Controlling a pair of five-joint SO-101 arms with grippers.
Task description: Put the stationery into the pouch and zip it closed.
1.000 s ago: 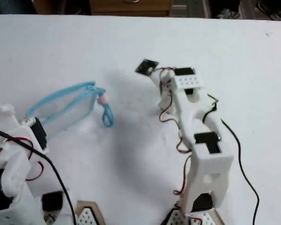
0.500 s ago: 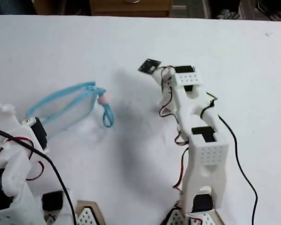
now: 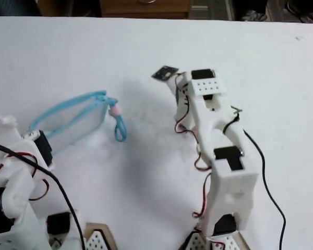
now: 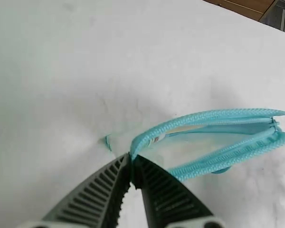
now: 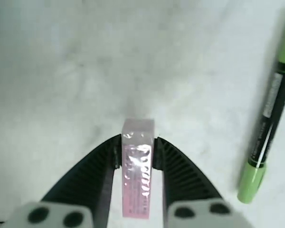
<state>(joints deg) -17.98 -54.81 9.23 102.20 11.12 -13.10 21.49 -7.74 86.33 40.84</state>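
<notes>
The pouch (image 3: 73, 121), clear with a blue zipper, lies on the white table (image 3: 146, 47) at about 9 o'clock in the high view, its length running from 8 o'clock to 2 o'clock. Its zipper tapes stand parted, so the mouth (image 4: 228, 153) gapes. At its 2 o'clock end sits a pink bead (image 3: 115, 110), and a blue wrist loop (image 3: 119, 127) trails from it toward 6 o'clock.

The left gripper (image 4: 131, 160) is pinched tight on the pouch's 8 o'clock corner, right where the two zipper tapes meet. The left arm (image 3: 15, 177) rises from the table's 7 o'clock corner.

At 3 o'clock from the pouch and well apart from it is the right arm (image 3: 219, 151), reaching from 5 o'clock toward 12. The right gripper (image 5: 137, 140) is narrowed around a pink eraser (image 5: 137, 166), which stands lengthwise between the fingers, its end poking just past the tips. A green marker (image 5: 268, 109) with a black label lies flat on the table near that gripper, touching neither it nor the eraser.
</notes>
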